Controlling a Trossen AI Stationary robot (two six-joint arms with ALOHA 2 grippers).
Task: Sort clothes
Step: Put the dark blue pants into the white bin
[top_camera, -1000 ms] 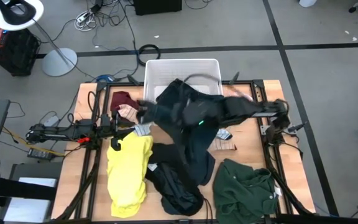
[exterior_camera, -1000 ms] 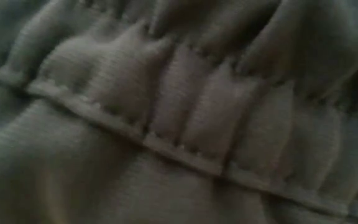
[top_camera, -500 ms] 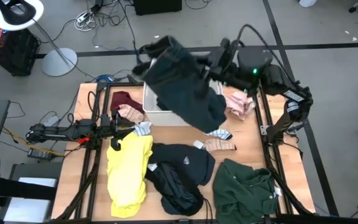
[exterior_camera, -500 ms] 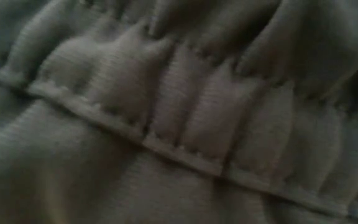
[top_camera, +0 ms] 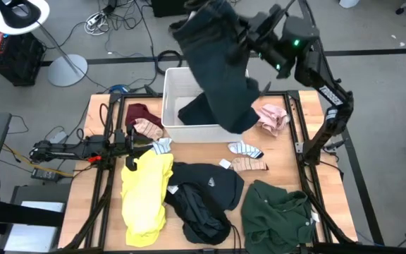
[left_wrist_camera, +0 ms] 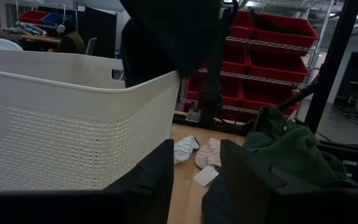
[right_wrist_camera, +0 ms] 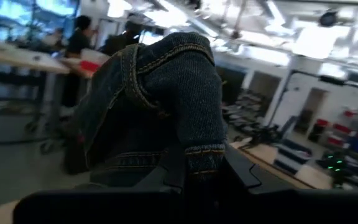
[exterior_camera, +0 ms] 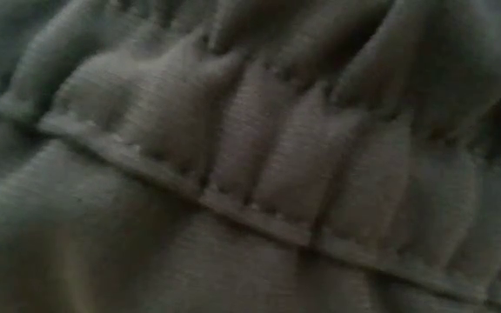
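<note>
Wooden worktop (top_camera: 287, 152) is cluttered: one yellow shirt (top_camera: 146, 194), one black top (top_camera: 203, 194), one dark green top (top_camera: 280, 212), one maroon piece (top_camera: 141, 113), three pink pieces (top_camera: 270, 116), two striped socks (top_camera: 245, 149). Right hand (top_camera: 242, 35) pinches dark denim jeans (top_camera: 220, 70), dangling into the white bin (top_camera: 171, 85). Left hand (left_wrist_camera: 194, 180) sits spread near the bin.

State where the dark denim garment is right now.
In the high view, the dark denim garment hangs from the right hand, raised over the white bin at the table's far edge.
</note>
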